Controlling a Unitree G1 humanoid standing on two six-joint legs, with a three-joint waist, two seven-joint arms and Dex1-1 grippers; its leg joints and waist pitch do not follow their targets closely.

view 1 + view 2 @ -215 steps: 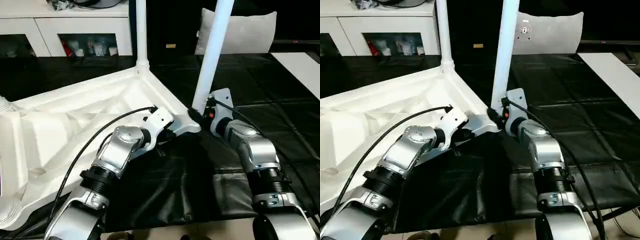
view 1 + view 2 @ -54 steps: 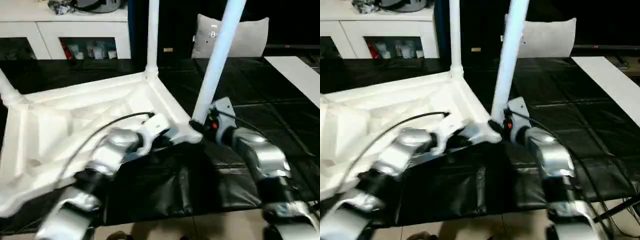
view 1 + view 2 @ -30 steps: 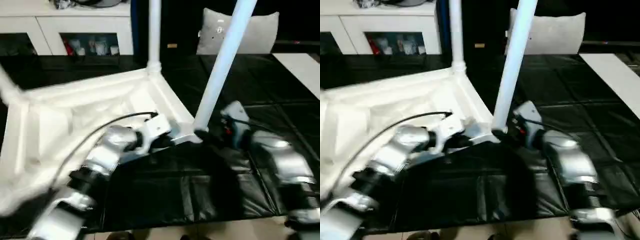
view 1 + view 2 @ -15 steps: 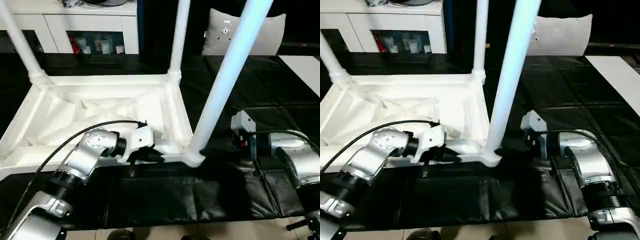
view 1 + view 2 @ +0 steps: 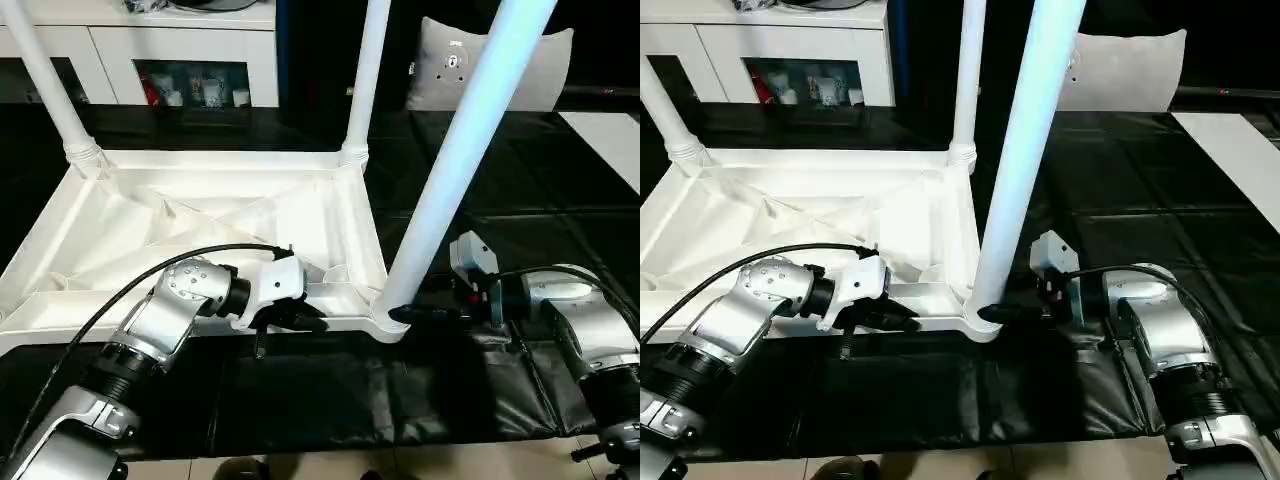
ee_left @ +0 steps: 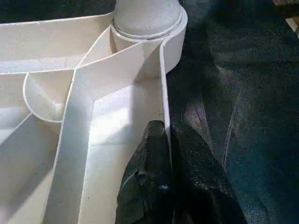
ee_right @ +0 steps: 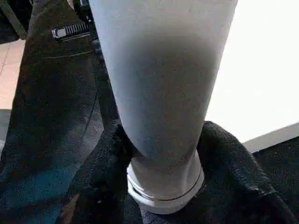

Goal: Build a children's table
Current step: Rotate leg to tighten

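The children's table (image 5: 200, 220) lies upside down on the black mat, its ribbed underside facing up. Three white legs stand in corner sockets: far left (image 5: 45, 80), far middle (image 5: 365, 70) and near right (image 5: 465, 160). My left gripper (image 5: 303, 320) is at the near rim, shut on the thin rim wall (image 6: 164, 93), with one finger (image 6: 149, 163) on each side of it. My right gripper (image 5: 412, 313) reaches in from the right at the foot of the near right leg (image 7: 163, 93). Its black fingers (image 7: 224, 168) hug the leg just above the socket.
A black mat (image 5: 350, 400) covers the work surface. A white cabinet with shelves (image 5: 150, 40) stands at the back left, and a grey pillow (image 5: 535, 70) at the back right. A white board (image 5: 610, 140) lies at the far right. Pale floor (image 5: 300, 465) shows past the near edge.
My right gripper has moved left from beside the near right leg to its foot and closed around it. The left gripper keeps its hold on the rim. The camera view has shifted.
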